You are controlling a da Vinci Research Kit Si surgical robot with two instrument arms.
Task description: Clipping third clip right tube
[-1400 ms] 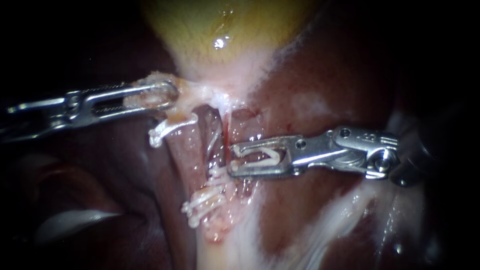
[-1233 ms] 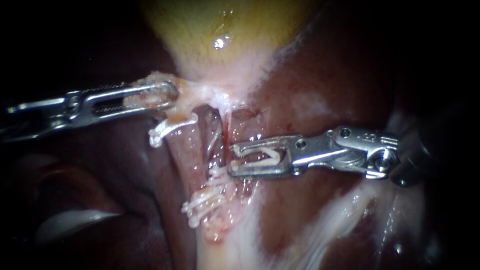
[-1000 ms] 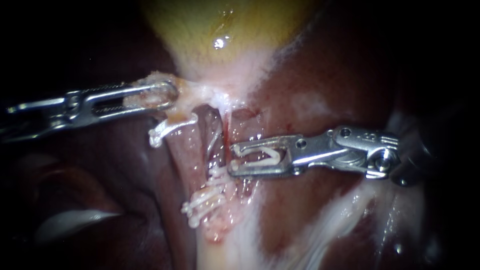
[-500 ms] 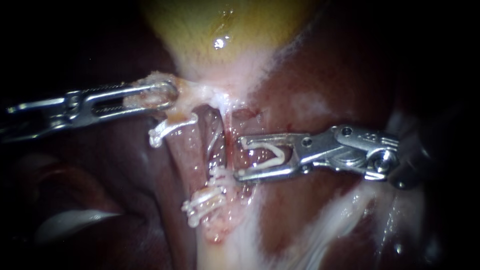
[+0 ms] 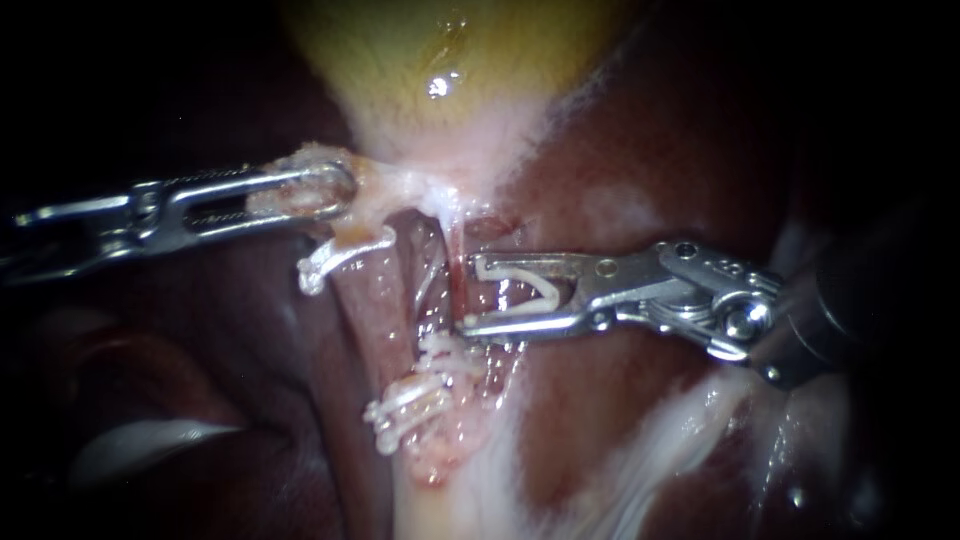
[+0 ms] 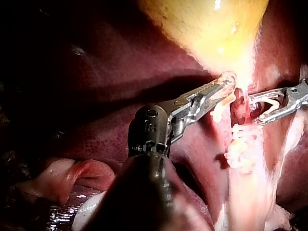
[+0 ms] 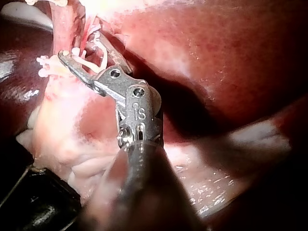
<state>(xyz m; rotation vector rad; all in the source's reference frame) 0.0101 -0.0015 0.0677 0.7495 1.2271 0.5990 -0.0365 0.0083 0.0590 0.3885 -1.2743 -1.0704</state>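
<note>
My left instrument comes in from the left, its jaws shut on pale tissue at the gallbladder's neck; the left wrist view shows this hold too. My right instrument holds an open white clip between jaws that stand wide apart. Their tips reach the thin red right tube, just above a bunch of white clips. The wider pink left tube carries one clip near its top. In the right wrist view the loaded jaws point at the tubes.
Dark red liver lies around and behind the tubes. Whitish tissue runs below my right instrument's wrist. A pale fold shows at the lower left. In the left wrist view my right instrument lies across from my left one.
My right instrument's jaws have spread wider and shifted up along the right tube, and its shaft has tilted. The left instrument and its hold are unchanged.
</note>
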